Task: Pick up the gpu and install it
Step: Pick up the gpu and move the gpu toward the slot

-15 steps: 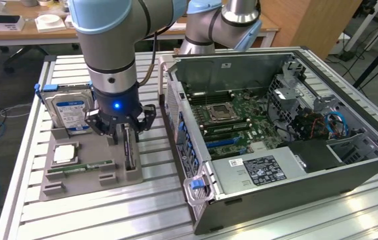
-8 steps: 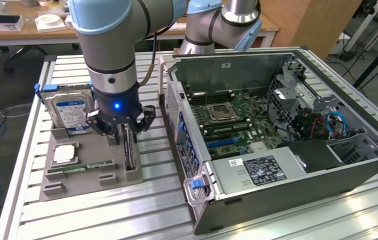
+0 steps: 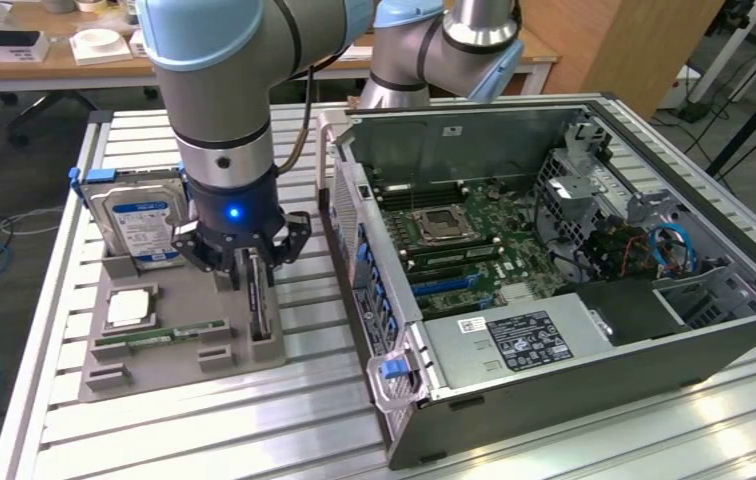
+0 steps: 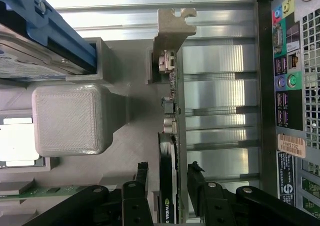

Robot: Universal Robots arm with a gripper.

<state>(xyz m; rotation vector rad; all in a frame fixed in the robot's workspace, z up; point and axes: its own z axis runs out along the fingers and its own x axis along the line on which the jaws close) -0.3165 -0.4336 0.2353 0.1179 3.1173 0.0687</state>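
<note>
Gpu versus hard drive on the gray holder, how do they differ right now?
The gpu is a thin card with a silvery end bracket; the hard drive is a boxy silver block with a blue-white label. The gpu stands on its long edge; the hard drive stands taller, on end. The gripper has its jaws open either side of the gpu, not the hard drive. Both sit upright in the gray holder.

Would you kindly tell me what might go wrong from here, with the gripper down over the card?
1. The gripper straddles the gpu with gaps on both sides; closing unevenly may tilt the card.
2. The card stands slotted in the grey holder, so it might snag on lifting and drag the holder.
3. The hard drive stands close beside the gripper; a bump seems possible.
</note>
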